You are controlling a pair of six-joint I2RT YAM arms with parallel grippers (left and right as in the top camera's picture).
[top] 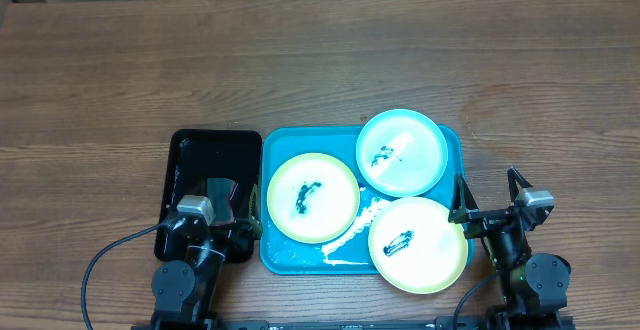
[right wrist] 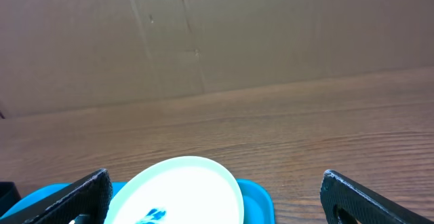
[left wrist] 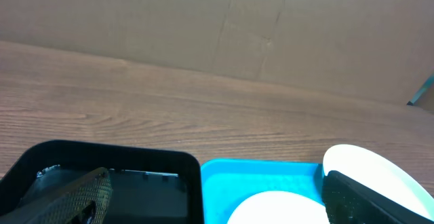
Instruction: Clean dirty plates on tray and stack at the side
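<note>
Three dirty plates lie on the bright blue tray [top: 275,260], which sits on the wooden table [top: 320,60] between the two arms. One pale yellow-green plate [top: 312,197] rests on the tray's left half. A light blue plate [top: 402,152] fills the far right corner. A second yellow-green plate [top: 418,245] lies at the near right corner, its edge hanging out over the tray's rim. Each plate has a whitish centre with a dark smudge. The rims of neighbouring plates meet, but which lies over which cannot be told. White streaks [top: 352,242] mark the wet tray floor between the two yellow-green plates. A smaller black tray [top: 212,145] stands just beside the blue tray's left rim. The left gripper [left wrist: 215,183] is held level, well above the near end of this black tray with its fingers [left wrist: 74,197] spread wide apart and nothing between them. The right gripper [top: 486,185] is just off the blue tray's right rim, near the overhanging plate. Its fingers [right wrist: 366,197] are also wide apart and hold nothing. Both wrist views look across the table to a brown cardboard wall [right wrist: 271,27].
</note>
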